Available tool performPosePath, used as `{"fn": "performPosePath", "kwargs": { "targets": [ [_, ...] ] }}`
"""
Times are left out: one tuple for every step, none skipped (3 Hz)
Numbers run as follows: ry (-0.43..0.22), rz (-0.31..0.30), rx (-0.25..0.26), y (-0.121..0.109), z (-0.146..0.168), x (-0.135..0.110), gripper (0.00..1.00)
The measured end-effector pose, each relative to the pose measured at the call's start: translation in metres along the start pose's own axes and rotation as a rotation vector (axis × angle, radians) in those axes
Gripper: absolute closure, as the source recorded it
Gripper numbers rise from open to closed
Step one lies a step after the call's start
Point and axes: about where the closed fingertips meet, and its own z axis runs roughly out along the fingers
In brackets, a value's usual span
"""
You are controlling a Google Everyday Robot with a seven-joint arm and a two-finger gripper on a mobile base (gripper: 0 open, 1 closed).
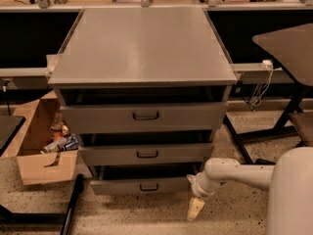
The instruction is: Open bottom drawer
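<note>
The robot's white arm (244, 173) is stretching in from the lower right edge of the view, its forearm lying nearly level and pointing left. At the wrist (203, 184) it is bending downward. The cream-coloured tool (195, 208) is hanging below the wrist, pointing down, low and right of centre.
</note>
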Motion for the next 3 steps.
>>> {"fn": "performPosePath", "kwargs": {
  "targets": [
    [0.027, -0.024, 0.011, -0.014, 0.021, 0.009, 0.00],
    [0.033, -0.069, 0.026, -0.032, 0.049, 0.020, 0.00],
    [0.026, -0.111, 0.026, -0.048, 0.077, 0.026, 0.00]
  ]
}}
